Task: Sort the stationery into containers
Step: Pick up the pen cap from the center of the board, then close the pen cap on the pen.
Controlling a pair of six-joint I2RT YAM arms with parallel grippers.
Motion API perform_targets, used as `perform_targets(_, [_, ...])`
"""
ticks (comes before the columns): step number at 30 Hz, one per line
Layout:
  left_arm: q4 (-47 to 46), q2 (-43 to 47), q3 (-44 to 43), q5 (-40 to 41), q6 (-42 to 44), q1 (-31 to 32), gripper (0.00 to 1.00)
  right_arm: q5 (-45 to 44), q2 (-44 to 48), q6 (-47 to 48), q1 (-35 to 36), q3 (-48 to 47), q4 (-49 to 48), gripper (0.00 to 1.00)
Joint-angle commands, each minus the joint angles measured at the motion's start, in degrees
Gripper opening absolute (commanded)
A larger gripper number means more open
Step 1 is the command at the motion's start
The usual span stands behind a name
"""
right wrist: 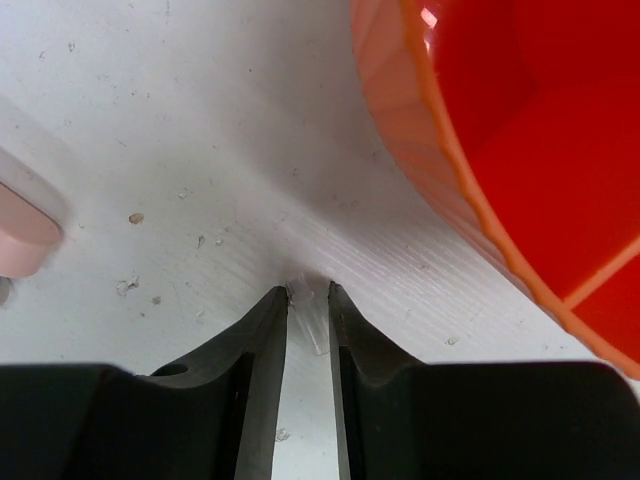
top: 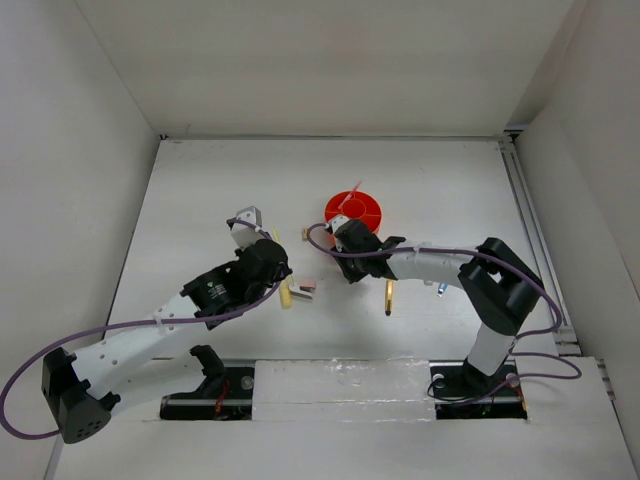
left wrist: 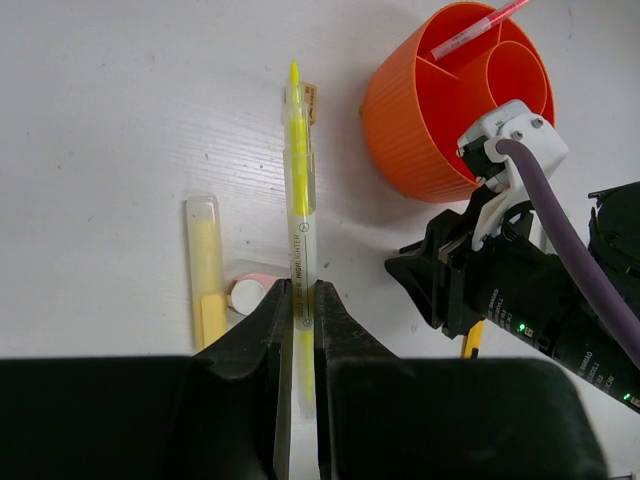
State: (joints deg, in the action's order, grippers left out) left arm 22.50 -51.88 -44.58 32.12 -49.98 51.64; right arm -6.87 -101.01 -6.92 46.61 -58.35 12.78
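My left gripper [left wrist: 300, 297] is clamped on the yellow highlighter [left wrist: 298, 190], which runs straight out from the jaws, its tip not far from the wall of the orange organiser [left wrist: 405, 120]. A pink pen [left wrist: 470, 32] leans in one of the organiser's outer compartments. The pale yellow marker [left wrist: 207, 260] and the pink-white stapler [left wrist: 247, 293] lie on the table [left wrist: 110, 120] just beside the fingers. My right gripper [right wrist: 308, 295] sits low beside the organiser, jaws narrow, with a pale sliver [right wrist: 313, 318] between the tips; I cannot tell whether it is gripped
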Motion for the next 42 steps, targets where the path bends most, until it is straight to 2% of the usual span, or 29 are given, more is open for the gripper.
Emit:
perform_targets(1, [-0.7,1.1,-0.2,0.5,0.7,-0.4,0.0,-2.1,-0.2,-0.6,0.4,0.3,6.6,0.28])
perform_targets(3, [-0.7,1.6,-0.2,0.5,0.7,-0.4,0.0,-2.1,-0.2,-0.6,0.4,0.3,6.6,0.26])
perform_targets(6, [-0.7,1.6,-0.2,0.5,0.7,-0.4,0.0,-2.1,-0.2,-1.2,0.4,0.8,7.1,0.12])
perform_targets(7, [-0.7,1.6,-0.2,0.5,0.7,-0.4,0.0,-2.1,-0.2,-1.2,0.4,0.8,7.1,0.0])
perform_targets(11, [-0.2,1.6,-0.7,0.5,0.7,-0.4,0.0,-1.5,4.1,-3.2,4.1,0.8,8.5,0.0])
perform_targets(14, [-2.5,2.9,0.4,-0.6,1.6,-0.4,0.0,-3.8,12.8,-6.4,4.7,0.1,9.1,0.0])
perform_targets(16, [-6.3,3.8,3.1,-4.6,3.6,-0.4,0.0,-5.2,20.5,-8.3,4.7,-0.7,4.7,0.0])
perform_targets(18, [-15.6,4.6,5.9,-9.6,8.0,-0.4,0.0,-5.9,24.5,-10.6,1.8,-0.7,0.7,0.0])
perform_targets(20, [-24.2,5.9,11.8,-19.6,11.2,-0.4,0.0,-7.7,29.6,-16.5,-0.2,1.4,-6.4,0.0])
perform_targets(21, [-33.0,5.9,13.9,-23.2,12.7,-0.4,0.0,-10.2,31.1,-19.3,-1.9,2.4,-8.5,0.0])
perform_targets(22, [-37.3,5.9,17.7,-26.5,14.5,-0.4,0.0,-11.7,34.0,-22.3,-2.5,4.6,-10.6,0.0])
perform_targets(23, [-41.0,5.9,19.2,-32.1,14.6,-0.4,0.0,-11.7,35.3,-26.2,-3.0,5.7,-15.2,0.0])
perform_targets(24, [-47.8,5.4,20.6,-35.1,15.5,-0.4,0.0,-12.3,36.5,-28.8,-3.8,6.5,-16.3,0.0])
perform_targets(27, [-58.8,2.6,23.9,-45.9,16.9,-0.4,0.0,-11.2,41.5,-37.0,-3.8,12.0,-24.8,0.0])
perform_targets(30, [-63.7,-1.4,23.9,-54.1,18.2,-0.4,0.0,-9.7,45.4,-38.8,-3.3,18.1,-33.1,0.0])
perform_targets(32, [-65.6,-3.0,23.1,-56.8,19.0,-0.4,0.0,-9.6,46.7,-39.3,-2.8,19.8,-34.6,0.0])
perform_targets(42, [-66.2,-4.8,21.3,-60.1,20.9,0.1,0.0,-9.2,49.1,-36.8,-3.3,24.4,-36.7,0.0])
